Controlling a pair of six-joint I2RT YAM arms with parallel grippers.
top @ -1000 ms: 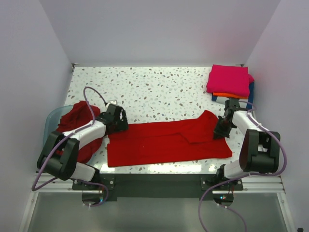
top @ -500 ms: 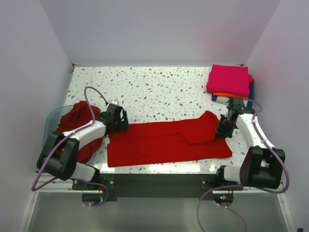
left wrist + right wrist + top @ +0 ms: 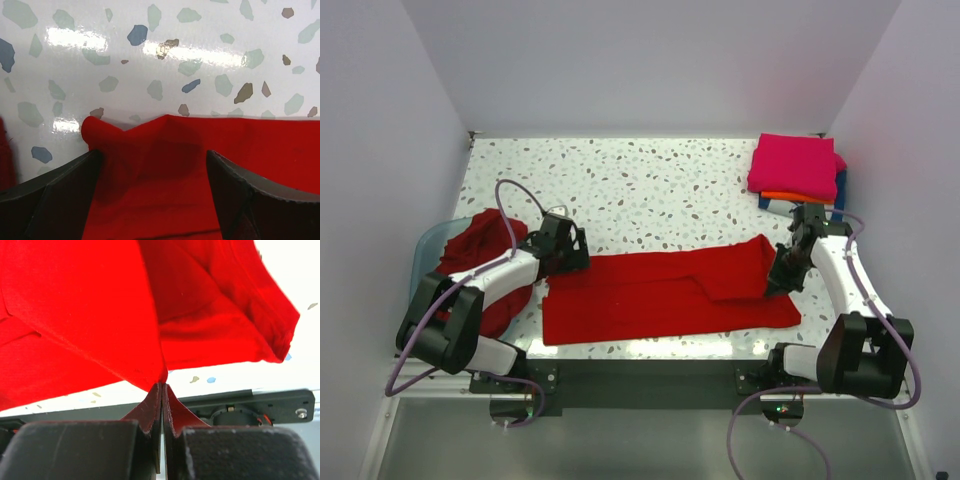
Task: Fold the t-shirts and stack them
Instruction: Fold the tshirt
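A bright red t-shirt [image 3: 660,298] lies spread along the near part of the table. My right gripper [image 3: 785,274] is shut on a fold of its right end and holds that flap lifted; the right wrist view shows the fingertips [image 3: 162,385] pinching the red cloth [image 3: 100,315]. My left gripper [image 3: 572,252] is at the shirt's far left corner. In the left wrist view it [image 3: 152,187] is open, its fingers [image 3: 55,192] straddling the red corner [image 3: 150,160] without closing on it. A folded stack [image 3: 794,167], magenta on top over orange and blue, sits at the back right.
A translucent teal tub [image 3: 426,250] at the left edge holds more crumpled red shirts [image 3: 470,250]. The speckled tabletop [image 3: 650,185] stretches behind the shirt. White walls close in on the left, back and right. The table's near edge [image 3: 650,350] runs just past the shirt.
My right gripper has lifted the pinched flap a little higher. My left gripper has barely moved.
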